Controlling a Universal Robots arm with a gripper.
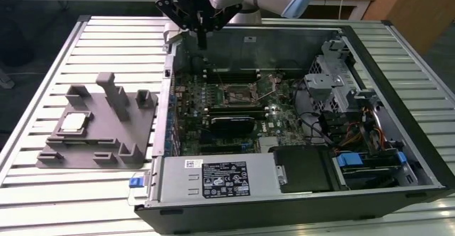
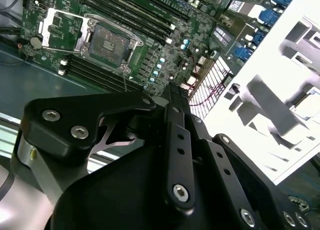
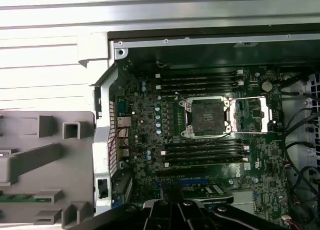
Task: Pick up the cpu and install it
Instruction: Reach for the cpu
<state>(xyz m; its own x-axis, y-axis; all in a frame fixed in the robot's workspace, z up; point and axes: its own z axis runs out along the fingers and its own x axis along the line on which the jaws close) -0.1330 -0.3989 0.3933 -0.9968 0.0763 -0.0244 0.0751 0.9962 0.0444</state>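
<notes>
The cpu point(image 1: 74, 121) is a small silvery square lying flat on the grey fixture block point(image 1: 99, 135), on the slatted table at the exterior view's left. My gripper point(image 1: 202, 45) hangs above the far-left corner of the open computer case, well away from the cpu. Its fingers look shut with nothing between them. The black socket frame point(image 1: 238, 93) sits mid-motherboard, uncovered with its metal lid swung aside; it also shows as the socket frame point(image 3: 205, 115) in the first wrist view and the socket frame point(image 2: 107, 39) in the second wrist view.
The case wall point(image 1: 169, 76) stands between the fixture and the motherboard. Memory slots point(image 3: 200, 82) flank the socket. A drive cage point(image 1: 331, 81), cables point(image 1: 355, 135) and a power supply point(image 1: 213, 180) crowd the case's right and near side.
</notes>
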